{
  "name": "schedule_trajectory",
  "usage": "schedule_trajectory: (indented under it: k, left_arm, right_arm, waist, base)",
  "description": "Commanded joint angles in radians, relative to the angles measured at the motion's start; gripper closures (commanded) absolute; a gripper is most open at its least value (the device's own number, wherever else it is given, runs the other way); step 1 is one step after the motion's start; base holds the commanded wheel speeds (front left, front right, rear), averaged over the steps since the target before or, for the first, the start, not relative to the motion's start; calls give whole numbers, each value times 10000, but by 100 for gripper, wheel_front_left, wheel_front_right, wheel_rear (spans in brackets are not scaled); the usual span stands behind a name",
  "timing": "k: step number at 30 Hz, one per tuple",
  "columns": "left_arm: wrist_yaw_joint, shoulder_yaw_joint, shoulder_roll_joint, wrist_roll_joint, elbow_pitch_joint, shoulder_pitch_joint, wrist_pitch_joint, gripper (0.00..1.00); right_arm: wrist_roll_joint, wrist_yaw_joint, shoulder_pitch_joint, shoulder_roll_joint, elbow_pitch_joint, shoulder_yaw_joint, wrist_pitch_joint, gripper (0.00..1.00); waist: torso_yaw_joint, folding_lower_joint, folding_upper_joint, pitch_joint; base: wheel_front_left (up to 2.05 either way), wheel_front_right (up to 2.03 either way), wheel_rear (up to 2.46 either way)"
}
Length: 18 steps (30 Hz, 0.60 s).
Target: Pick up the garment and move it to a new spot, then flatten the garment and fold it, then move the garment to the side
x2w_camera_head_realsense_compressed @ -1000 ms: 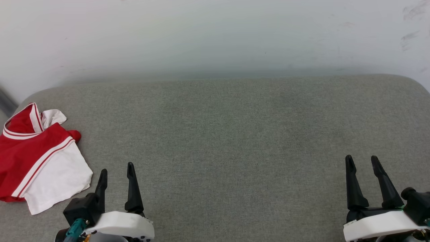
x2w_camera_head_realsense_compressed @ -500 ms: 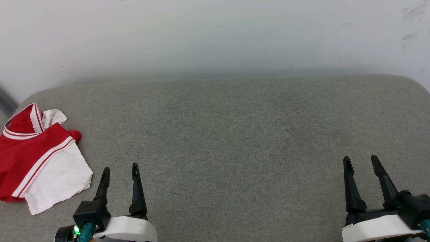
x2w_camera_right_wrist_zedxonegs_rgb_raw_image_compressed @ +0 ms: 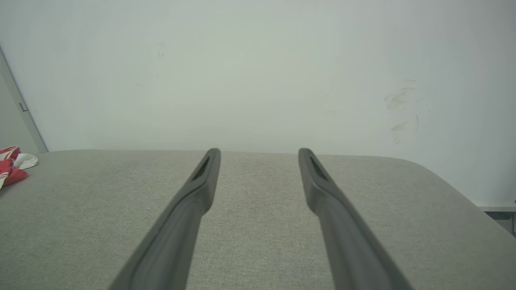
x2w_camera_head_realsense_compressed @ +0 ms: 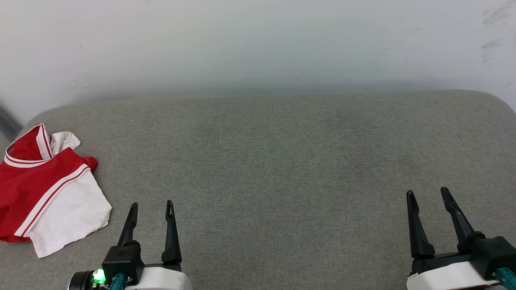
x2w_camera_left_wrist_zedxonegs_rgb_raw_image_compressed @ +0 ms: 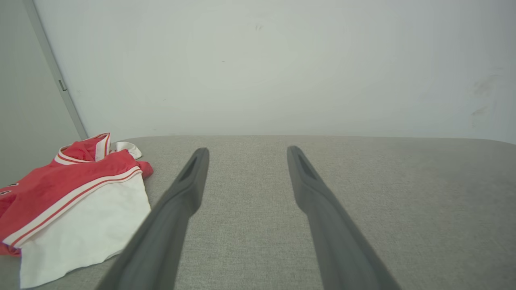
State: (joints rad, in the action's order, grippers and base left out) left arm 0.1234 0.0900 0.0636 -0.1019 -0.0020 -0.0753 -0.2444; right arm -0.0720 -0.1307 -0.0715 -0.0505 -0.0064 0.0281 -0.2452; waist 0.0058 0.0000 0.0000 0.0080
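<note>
The garment (x2w_camera_head_realsense_compressed: 44, 189), red with a white sleeve and red-and-white striped trim, lies folded at the far left of the grey surface, partly cut off by the head view's edge. The left wrist view has the garment (x2w_camera_left_wrist_zedxonegs_rgb_raw_image_compressed: 68, 201) at its left, and a small corner of the garment (x2w_camera_right_wrist_zedxonegs_rgb_raw_image_compressed: 12, 165) sits at the right wrist view's left edge. My left gripper (x2w_camera_head_realsense_compressed: 151, 204) stands open just right of the garment, apart from it, with nothing between its fingers. Far to the right my right gripper (x2w_camera_head_realsense_compressed: 427, 191) is open and empty too.
The grey fabric-covered surface (x2w_camera_head_realsense_compressed: 274, 161) has rounded far corners and ends at a pale wall (x2w_camera_head_realsense_compressed: 258, 44). A dark grey vertical strip (x2w_camera_left_wrist_zedxonegs_rgb_raw_image_compressed: 54, 68) runs up the wall left of the garment.
Both grippers have drawn back toward the bottom edge of the head view; the left one also shifted a little right, away from the garment. The garment has not moved.
</note>
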Motion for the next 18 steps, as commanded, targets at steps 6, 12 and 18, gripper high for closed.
schedule_trajectory:
  k: [6, 12, 18]
  left_arm:
    - [-48, -27, -56, 526, 65, -127, -176, 0]
    - [-137, -116, -93, 601, 160, -155, -224, 0]
    - [-162, -187, -110, 579, 232, -125, -225, 0]
  right_arm:
    - [464, -1, -170, 6, -70, -12, -183, 0]
    - [183, 1, -182, 7, 75, -26, -203, 0]
    - [-15, -1, -130, 7, 190, 16, -203, 0]
  waist:
    - [5, 0, 0, -8]
    - [-3, 0, 0, -2]
    - [-8, 0, 0, 16]
  base:
    - [0, 0, 0]
    - [0, 0, 0]
    - [0, 0, 0]
